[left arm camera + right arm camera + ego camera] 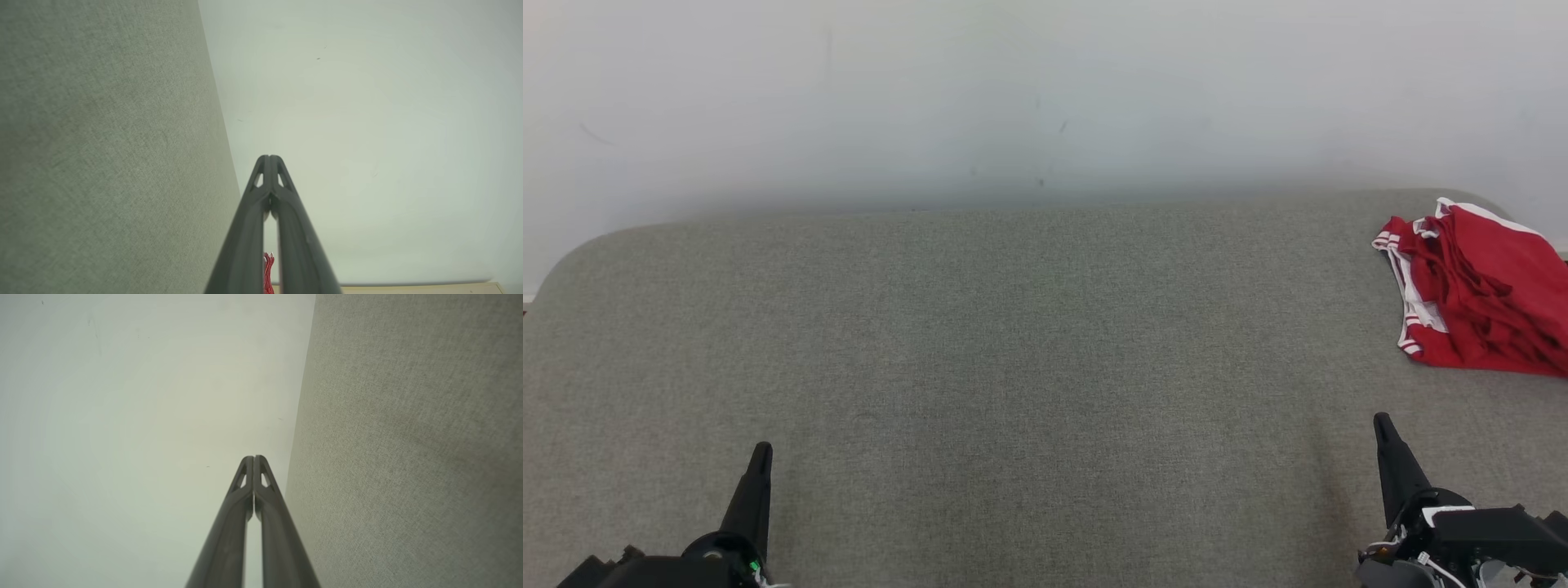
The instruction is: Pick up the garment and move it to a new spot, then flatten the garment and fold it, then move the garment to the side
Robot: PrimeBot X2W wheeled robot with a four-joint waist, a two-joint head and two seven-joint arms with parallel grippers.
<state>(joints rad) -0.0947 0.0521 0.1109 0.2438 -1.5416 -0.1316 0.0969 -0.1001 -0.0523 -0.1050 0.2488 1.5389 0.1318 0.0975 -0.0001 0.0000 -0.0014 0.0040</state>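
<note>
The red garment (1478, 298), trimmed with white stripes, lay at the far right of the head view on the grey tabletop (1013, 327). It sat close to the rounded back corner, and the frame's right edge cut it off. Its surface was creased into deep ridges. With part of it out of frame, we could not say for sure whether it was a loose fold or just a bunched heap.

That left two readings open. The cloth at the edge could have been waiting to be carried to the middle and spread out, or it could have been a folded piece already set aside. We judged that the pictures did not settle which. The wide bare middle of the tabletop suited either one. Doing well in either case meant keeping both arms low and clear of the cloth, so that nothing dragged across it.

The left gripper (762, 451) rested at the lower left, fingers pressed together and grasping nothing. The right gripper (1382, 420) rested at the lower right, below the garment and well apart from it, clenched in the same way and empty. In both wrist views the fingertips met against the pale wall (1013, 98).
</note>
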